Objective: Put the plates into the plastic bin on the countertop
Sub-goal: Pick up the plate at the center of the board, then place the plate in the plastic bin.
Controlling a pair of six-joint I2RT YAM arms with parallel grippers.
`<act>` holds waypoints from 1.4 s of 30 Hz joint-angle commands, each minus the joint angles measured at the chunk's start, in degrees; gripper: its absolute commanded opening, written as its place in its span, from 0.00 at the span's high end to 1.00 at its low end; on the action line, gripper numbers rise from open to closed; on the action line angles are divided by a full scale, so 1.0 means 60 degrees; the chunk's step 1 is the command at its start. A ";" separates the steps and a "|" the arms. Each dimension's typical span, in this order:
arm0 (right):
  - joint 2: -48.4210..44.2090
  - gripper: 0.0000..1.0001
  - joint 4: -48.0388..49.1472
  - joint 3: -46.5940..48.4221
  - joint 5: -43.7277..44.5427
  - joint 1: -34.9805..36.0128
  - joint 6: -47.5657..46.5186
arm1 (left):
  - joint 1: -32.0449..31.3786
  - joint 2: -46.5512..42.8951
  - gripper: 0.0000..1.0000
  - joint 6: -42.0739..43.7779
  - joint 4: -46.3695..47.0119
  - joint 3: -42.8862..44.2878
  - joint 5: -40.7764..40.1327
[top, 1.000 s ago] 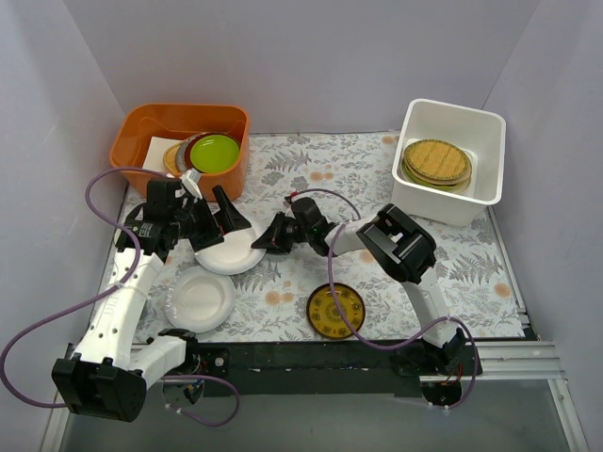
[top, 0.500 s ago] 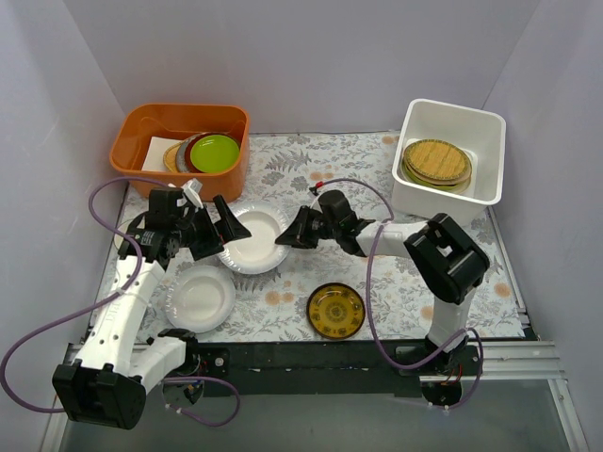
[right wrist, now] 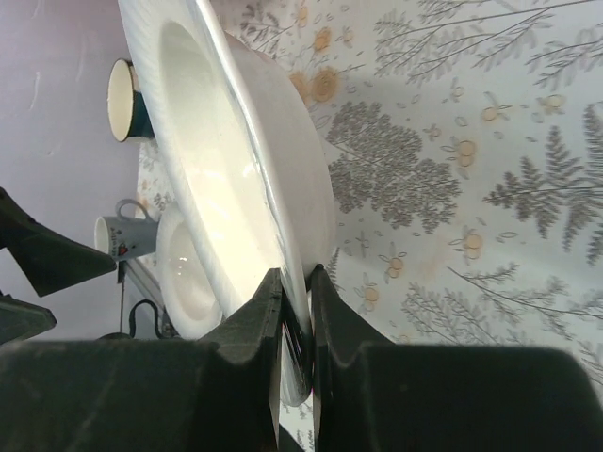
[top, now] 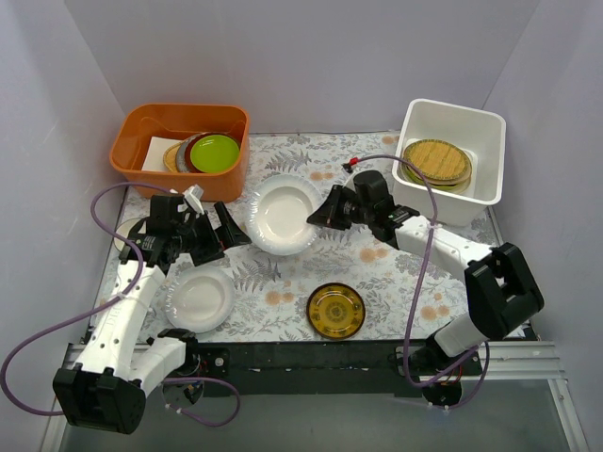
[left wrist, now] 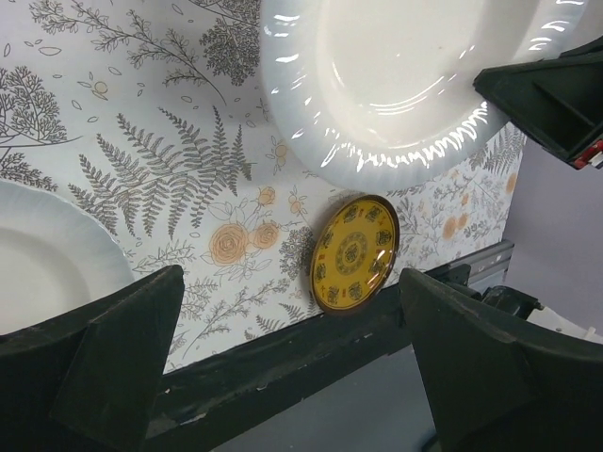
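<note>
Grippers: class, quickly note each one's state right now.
Left gripper: open, holding nothing.
Right gripper: closed on the white plate at its rim.

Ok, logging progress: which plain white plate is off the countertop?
The farther white plate, rim pinched by the right gripper; the nearer white plate lies flat on the countertop, ungripped.

Fern-print countertop with white plate, amber plate
</note>
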 commanded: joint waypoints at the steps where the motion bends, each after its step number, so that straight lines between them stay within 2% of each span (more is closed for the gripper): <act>1: -0.0968 0.99 -0.0191 0.1049 0.0199 -0.0410 -0.0765 | 0.0050 -0.0294 0.02 0.0204 -0.0194 0.0097 0.0218; 9: -0.1686 0.99 -0.0911 0.1285 0.0287 -0.1171 -0.1220 | 0.0050 -0.0601 0.02 -0.0162 0.0406 -0.0782 0.0671; 19: -0.2228 0.99 -0.1864 0.1709 -0.0722 -0.3543 -0.1718 | 0.0050 -0.0733 0.02 -0.0411 0.1007 -0.1544 0.1082; 25: -0.2419 0.99 -0.1879 0.1870 -0.1440 -0.5562 -0.1660 | 0.0050 -0.0704 0.02 -0.0280 0.0993 -0.1662 0.1156; 31: -0.2287 0.99 -0.1603 0.1959 -0.2143 -0.7014 -0.1207 | 0.0050 -0.0762 0.02 -0.0192 0.0847 -0.1808 0.1156; 42: -0.2199 0.99 -0.1103 0.1769 -0.2672 -0.8466 -0.0708 | 0.0050 -0.0923 0.02 -0.0191 0.0758 -0.2130 0.1156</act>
